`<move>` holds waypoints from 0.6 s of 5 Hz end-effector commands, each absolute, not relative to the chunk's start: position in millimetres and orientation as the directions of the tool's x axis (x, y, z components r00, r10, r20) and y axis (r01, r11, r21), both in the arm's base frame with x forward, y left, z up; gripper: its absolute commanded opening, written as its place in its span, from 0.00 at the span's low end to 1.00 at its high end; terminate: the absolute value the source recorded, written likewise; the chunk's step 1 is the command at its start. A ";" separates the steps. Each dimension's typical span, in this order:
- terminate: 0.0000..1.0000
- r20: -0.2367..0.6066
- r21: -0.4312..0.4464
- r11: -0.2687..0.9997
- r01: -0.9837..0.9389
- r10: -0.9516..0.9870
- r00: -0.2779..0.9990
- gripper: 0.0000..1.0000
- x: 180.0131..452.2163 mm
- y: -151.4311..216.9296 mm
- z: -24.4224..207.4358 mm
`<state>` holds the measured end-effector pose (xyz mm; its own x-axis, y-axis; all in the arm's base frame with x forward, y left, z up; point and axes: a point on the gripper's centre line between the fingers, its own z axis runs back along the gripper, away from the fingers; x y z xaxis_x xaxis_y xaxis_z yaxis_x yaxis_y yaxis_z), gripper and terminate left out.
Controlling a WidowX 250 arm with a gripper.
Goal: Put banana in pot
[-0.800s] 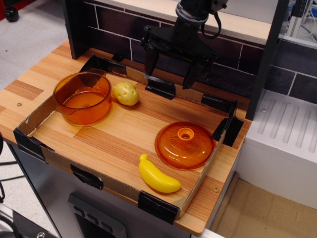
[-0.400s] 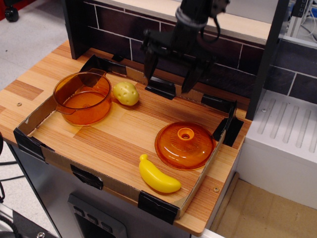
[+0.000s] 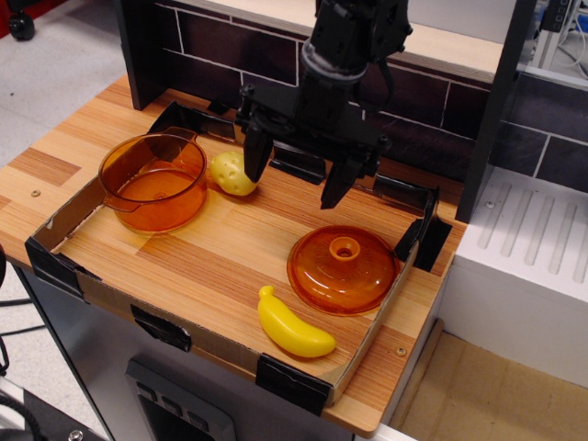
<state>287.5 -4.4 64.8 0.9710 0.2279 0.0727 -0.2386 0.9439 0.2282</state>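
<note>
While banana is lying untouched at front edge, gripper, wide open and empty, is moving forward from back edge; pot waiting.

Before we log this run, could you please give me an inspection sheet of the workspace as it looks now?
Surface: wooden tray with low cardboard rim.
Job's things: banana at near edge; pot far left, nothing inside.
Clutter: potato beside pot; orange lid next to banana.
Grippers: gripper open, above the tray, holding nothing.
Cables: black cable on the arm.
Surroundings: dark brick backsplash; white unit to the right.
</note>
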 end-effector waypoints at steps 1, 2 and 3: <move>0.00 0.199 0.129 0.917 -0.378 0.350 0.916 1.00 255.3 -17.5 80.6; 0.00 0.146 0.095 0.859 -0.504 0.488 0.860 1.00 239.1 -22.9 75.8; 0.00 0.146 0.064 0.793 -0.605 0.593 0.792 1.00 231.6 -24.6 66.3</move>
